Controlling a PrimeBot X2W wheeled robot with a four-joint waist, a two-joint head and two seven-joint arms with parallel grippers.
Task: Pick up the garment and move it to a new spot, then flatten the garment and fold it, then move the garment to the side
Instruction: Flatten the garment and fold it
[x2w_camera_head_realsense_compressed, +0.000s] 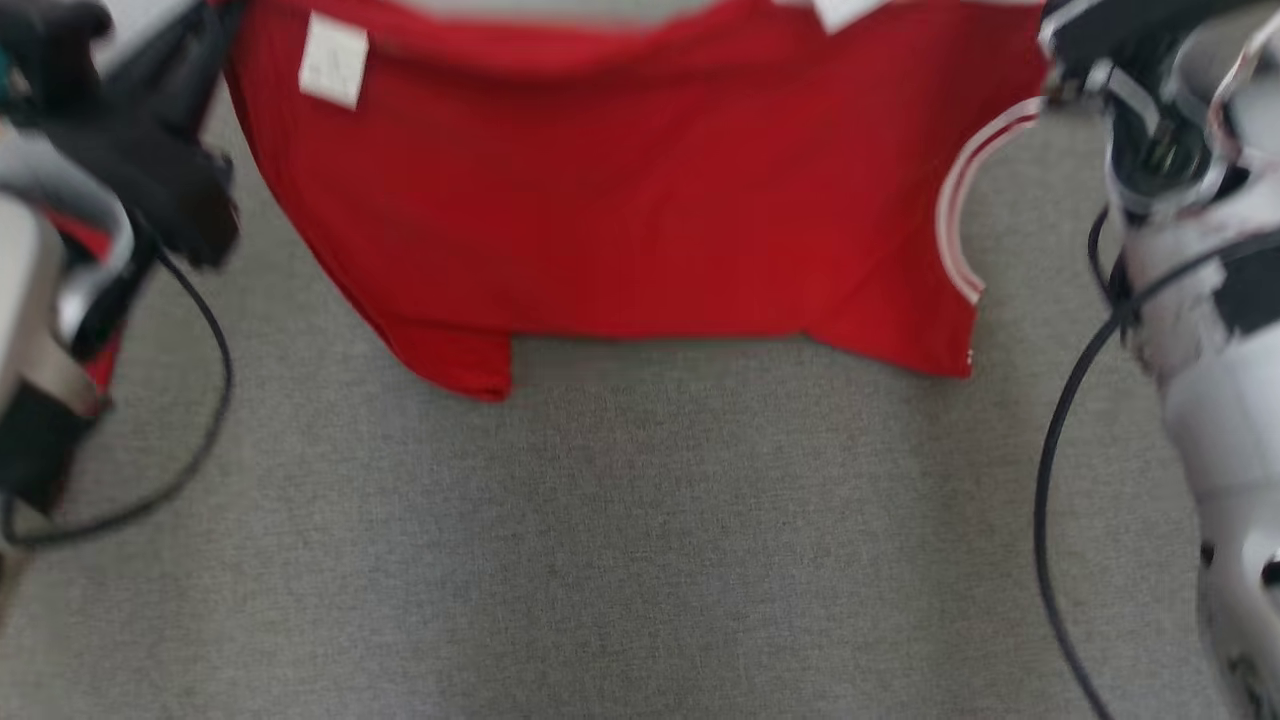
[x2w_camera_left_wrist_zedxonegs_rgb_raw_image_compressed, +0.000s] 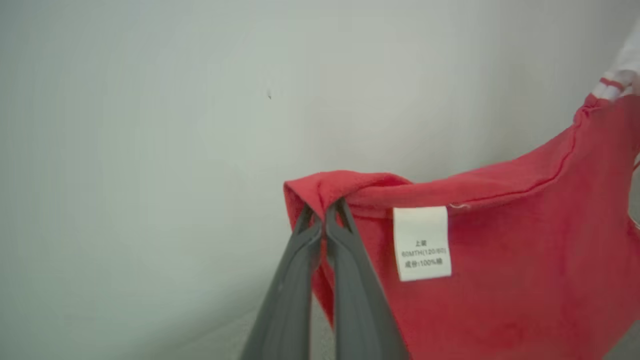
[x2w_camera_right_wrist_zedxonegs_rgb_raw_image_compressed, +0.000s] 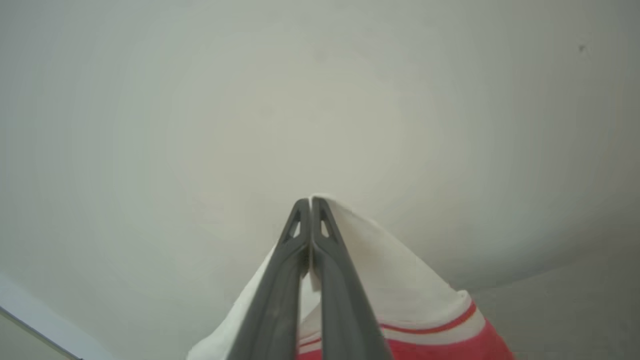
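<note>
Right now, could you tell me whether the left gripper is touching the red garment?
Touching. The left wrist view shows the left gripper shut on a folded edge of the garment.

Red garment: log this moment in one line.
red fabric garment with white trim: lifted, hanging spread | left tool: shut on its red edge | right tool: shut on its white edge

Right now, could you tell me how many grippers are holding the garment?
2. The left gripper pinches the garment at a red edge by the label; the right gripper pinches a white part.

Plain indoor room, grey carpet-like surface (x2w_camera_head_realsense_compressed: 640, 560), bare pale wall (x2w_camera_left_wrist_zedxonegs_rgb_raw_image_compressed: 150, 125)
</note>
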